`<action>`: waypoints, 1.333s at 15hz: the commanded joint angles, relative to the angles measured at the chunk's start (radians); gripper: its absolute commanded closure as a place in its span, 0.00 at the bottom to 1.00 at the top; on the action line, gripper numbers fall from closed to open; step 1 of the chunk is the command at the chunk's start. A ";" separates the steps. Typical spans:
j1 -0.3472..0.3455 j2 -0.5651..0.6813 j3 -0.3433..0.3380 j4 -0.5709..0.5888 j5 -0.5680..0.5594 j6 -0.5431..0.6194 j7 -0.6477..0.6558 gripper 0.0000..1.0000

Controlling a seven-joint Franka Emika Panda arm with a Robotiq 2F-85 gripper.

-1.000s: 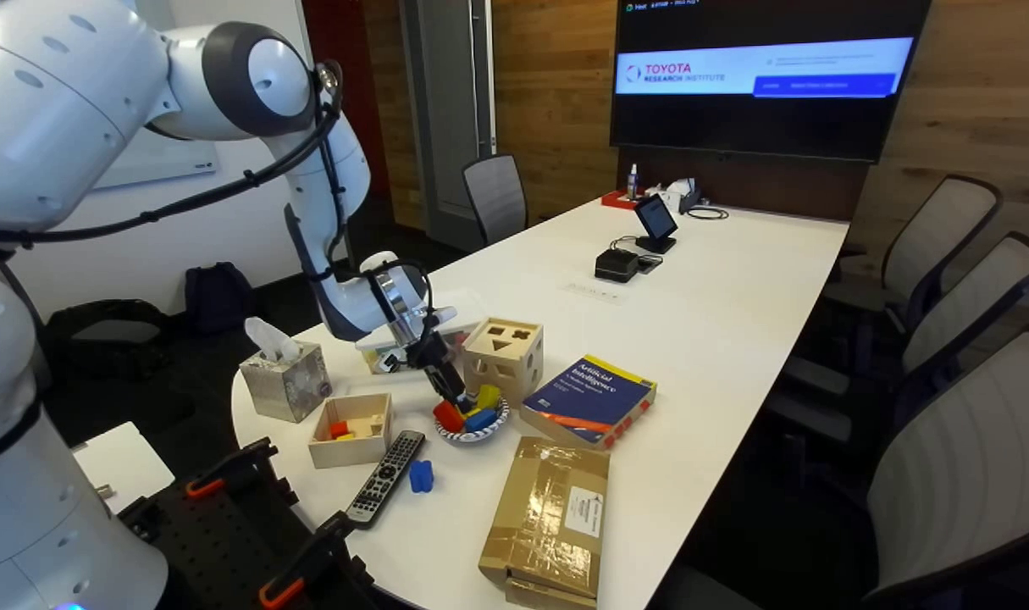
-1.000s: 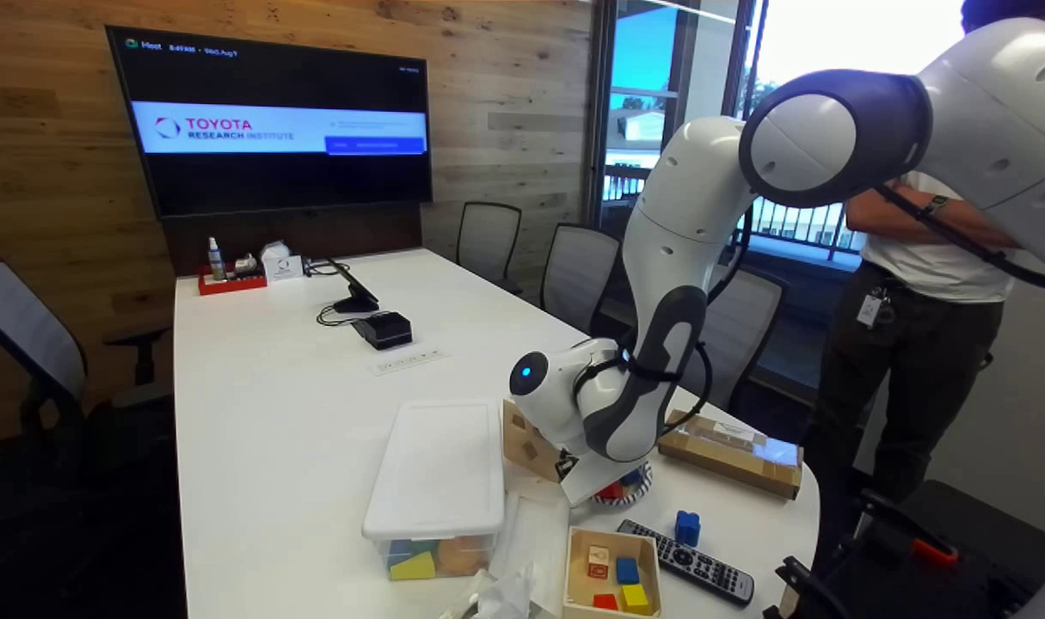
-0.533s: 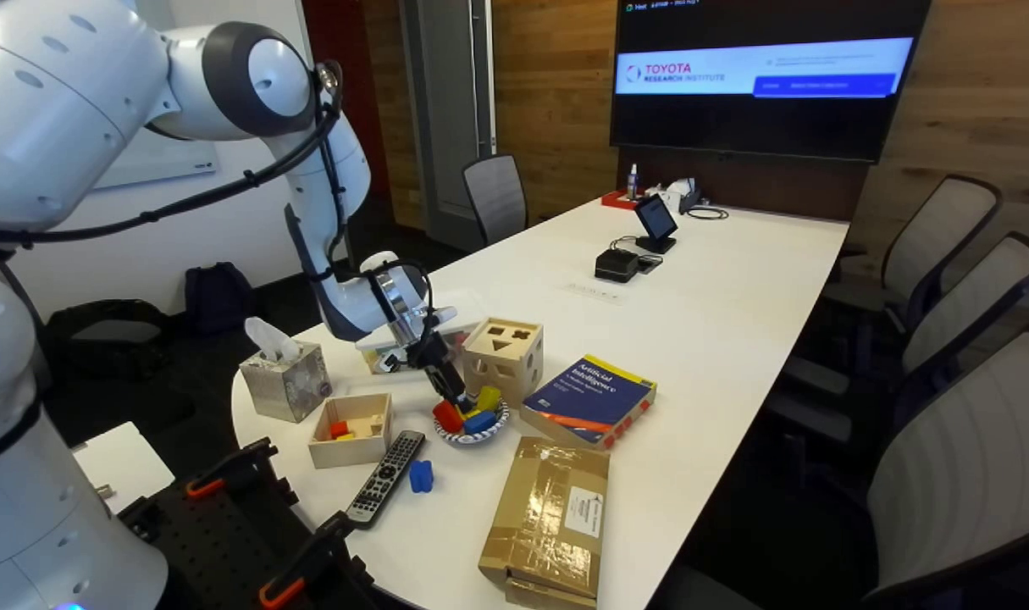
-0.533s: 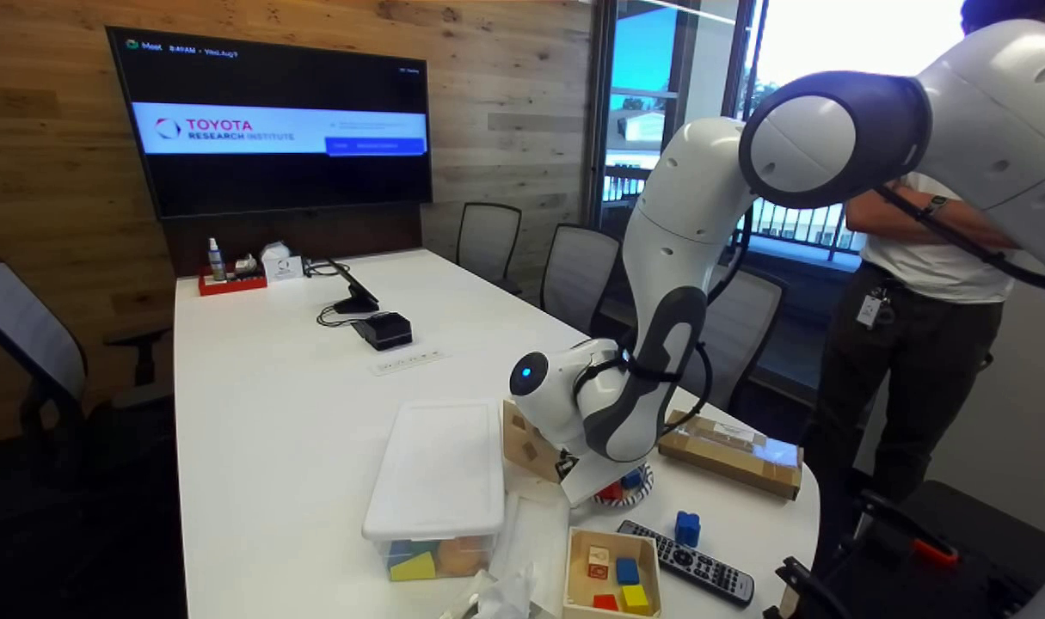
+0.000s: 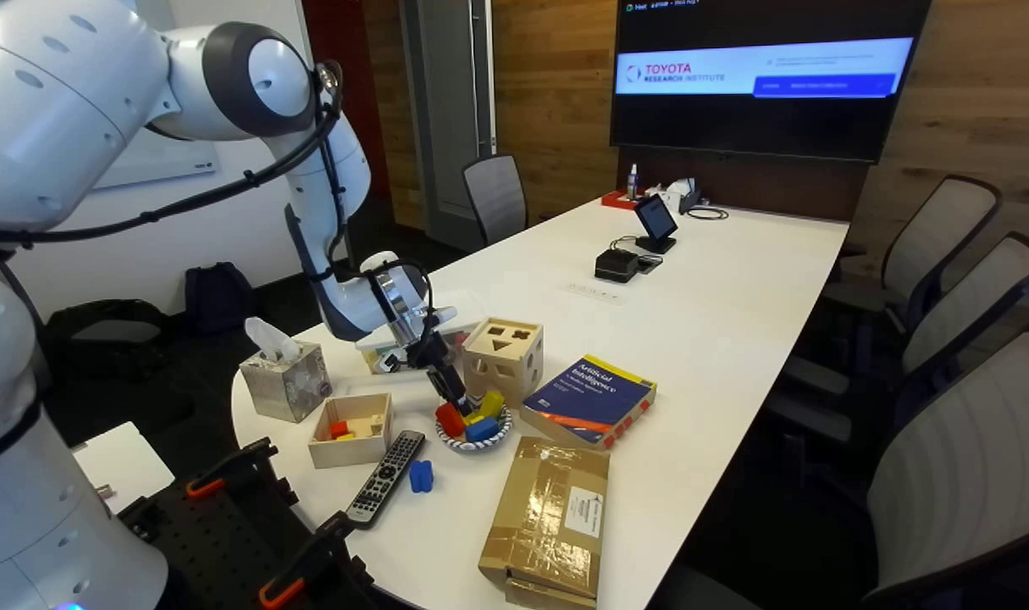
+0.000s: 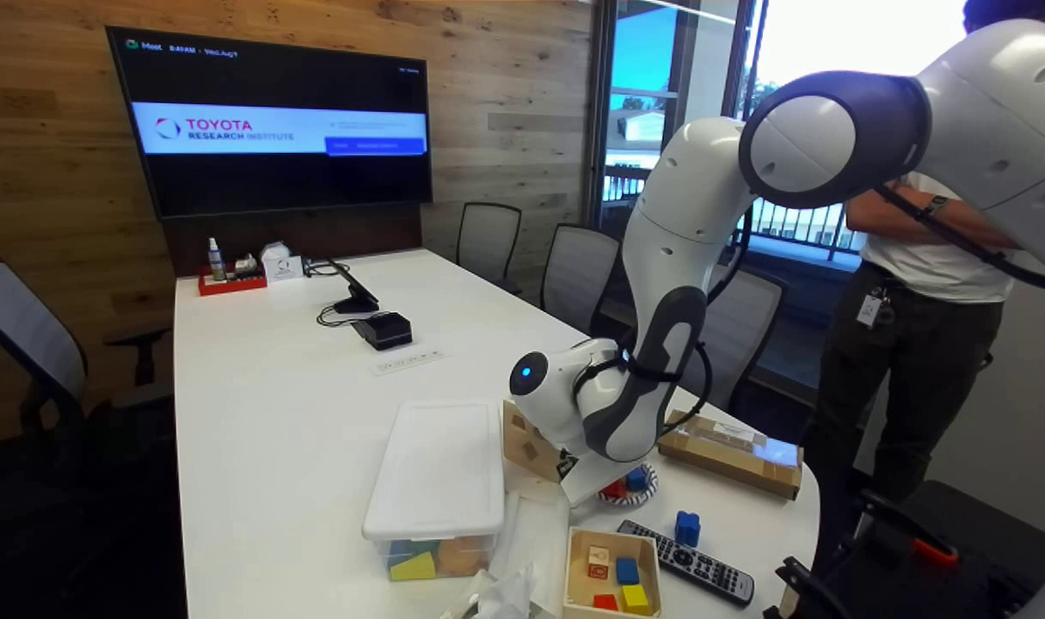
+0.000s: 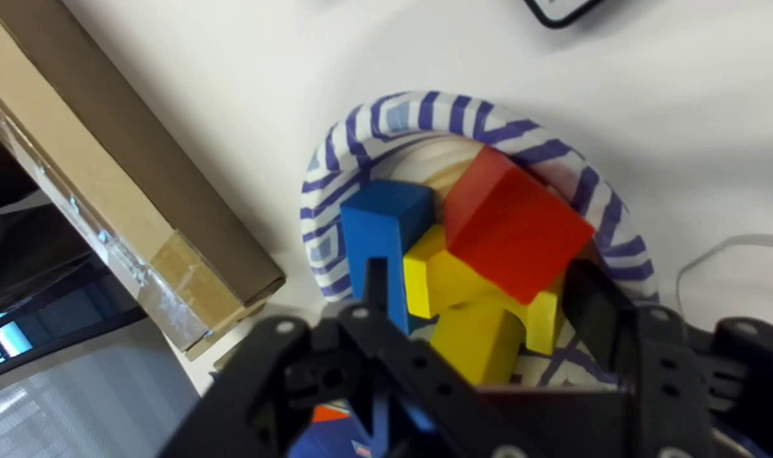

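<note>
One shallow bowl (image 7: pixel 462 114) with a blue-and-white striped rim sat on a white bench (image 5: pixel 692 339), holding a red block (image 7: pixel 520 229), a blue block (image 7: pixel 371 229) and yellow blocks (image 7: pixel 459 280) heaped together. In the wrist view, the hand (image 7: pixel 478 273) reached into the bowl with its fingers spread: one fingertip in front of the blue, the other beside the red and the end of a yellow. No firm grip showed; whether either fingertip pressed on anything was unclear.

Just beside the bowl stood a wooden shape cube (image 5: pixel 504 356); a thick book (image 5: pixel 594 398) and a flat cardboard box (image 5: pixel 548 508) lay near it. On the bowl's opposite side were a remote (image 5: pixel 385 479) and a loose blue piece (image 5: pixel 422 476).

A sound grip seemed to call for straddling a single block, since these crowded one another. Closing slowly and evenly would probably keep the bowl from sliding; a block pinched by its corner might twist free.
</note>
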 commanded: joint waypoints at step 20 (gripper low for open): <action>-0.020 0.010 -0.009 0.014 0.016 0.002 -0.014 0.63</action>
